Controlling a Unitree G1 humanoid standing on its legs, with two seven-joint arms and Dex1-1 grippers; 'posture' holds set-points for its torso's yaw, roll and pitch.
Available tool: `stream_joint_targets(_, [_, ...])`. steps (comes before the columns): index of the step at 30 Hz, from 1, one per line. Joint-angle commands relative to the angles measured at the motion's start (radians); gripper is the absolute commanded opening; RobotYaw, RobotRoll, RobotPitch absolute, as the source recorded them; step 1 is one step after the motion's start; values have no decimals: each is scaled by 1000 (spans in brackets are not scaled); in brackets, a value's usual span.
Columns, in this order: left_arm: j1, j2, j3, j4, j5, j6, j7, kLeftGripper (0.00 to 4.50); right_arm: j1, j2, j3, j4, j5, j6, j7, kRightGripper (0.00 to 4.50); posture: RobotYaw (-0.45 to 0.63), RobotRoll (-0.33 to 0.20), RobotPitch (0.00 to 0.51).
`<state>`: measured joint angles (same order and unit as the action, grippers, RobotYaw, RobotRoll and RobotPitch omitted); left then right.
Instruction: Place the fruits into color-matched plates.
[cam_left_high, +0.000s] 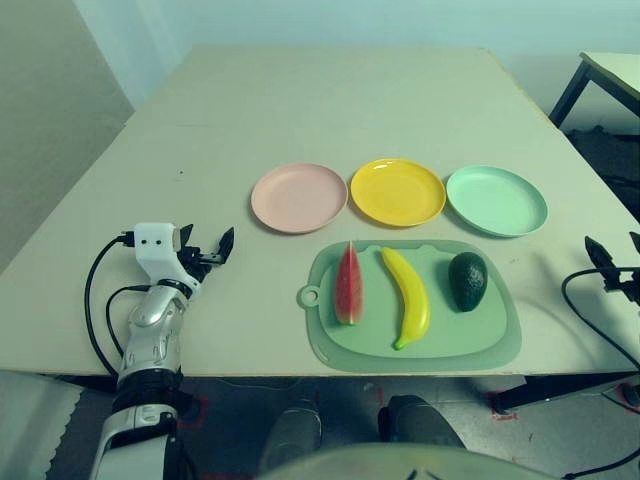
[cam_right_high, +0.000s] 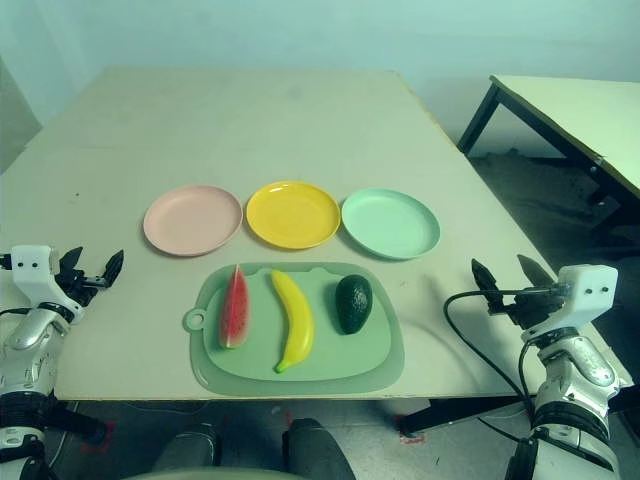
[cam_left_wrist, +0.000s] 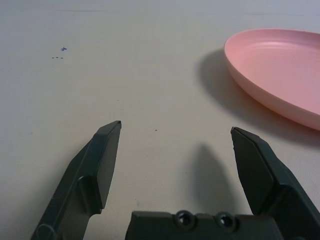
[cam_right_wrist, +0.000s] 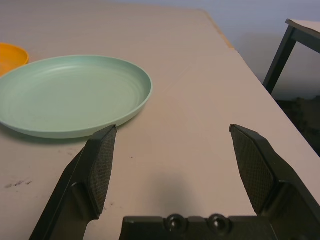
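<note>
Both the left hand (cam_left_wrist: 176, 127) and right hand (cam_right_wrist: 173, 127) stand wide open and empty, the watermelon wedge (cam_left_high: 349, 287), banana (cam_left_high: 410, 300) and avocado (cam_left_high: 467, 281) lying between them on the mat (cam_left_high: 330, 340). Sorting has yet to begin; next calls for one hand reaching inward to a fruit

the left forearm (cam_left_high: 153, 325) is showing polished silver casing with black joint bands, a white wrist bracket (cam_left_high: 157, 250) carrying small dark screw holes above it, and black cables (cam_left_high: 92, 290) looping beside it. the right forearm (cam_right_high: 573, 385) is matching in silver, black and white. both grippers, left (cam_left_wrist: 176, 127) and right (cam_right_wrist: 173, 128), are wearing faceted black fingers; two round screws (cam_right_wrist: 197, 223) are sitting between the right one's.
</note>
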<state>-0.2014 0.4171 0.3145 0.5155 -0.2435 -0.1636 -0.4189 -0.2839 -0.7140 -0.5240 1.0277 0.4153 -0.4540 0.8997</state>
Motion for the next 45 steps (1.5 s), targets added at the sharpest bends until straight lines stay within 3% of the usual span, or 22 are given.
stream_joint_targets(1, [-5,9,-3,24,3,-2,-11,4462,4,-2,-3,1,-1,-8,-5,4500,-111,0,45])
stream_joint_targets(14, [-4,66,39,46,-35,-21,-66,4462,86,49,-4,-81,13,-14,-14,4500,-111,0,46])
stream_joint_targets(16, [6,68,44,49,-67,-53,-139,4462,88,67,-1,-75,10,-21,-19,4500,-117,0,39])
stream_joint_targets(20, [64,117,5,-82,-201,20,-455,4462,96,87,18,-117,5,-13,5,4500,-129,0,30])
stream_joint_targets(24, [88,259,-36,-113,-285,105,-823,4462,105,102,23,-128,3,-7,-1,4500,-135,0,39])
stream_joint_targets(26, [85,303,-49,-109,-297,118,-924,4462,109,107,31,-142,3,-3,2,4500,-127,0,36])
stream_joint_targets(31, [47,361,-77,-100,-294,119,-1096,4462,99,105,16,-138,22,18,-12,4500,-116,0,35])
stream_joint_targets(37, [64,352,-162,-182,-274,35,-1194,4462,98,92,11,-178,38,50,-9,4500,-126,0,32])
stream_joint_targets(41, [55,344,-175,-239,-295,60,-1195,4462,175,67,54,-382,42,148,52,4500,-130,0,36])
stream_joint_targets(45, [15,362,-162,-247,-304,80,-1195,4462,232,-17,93,-554,36,310,93,4500,-151,0,40])
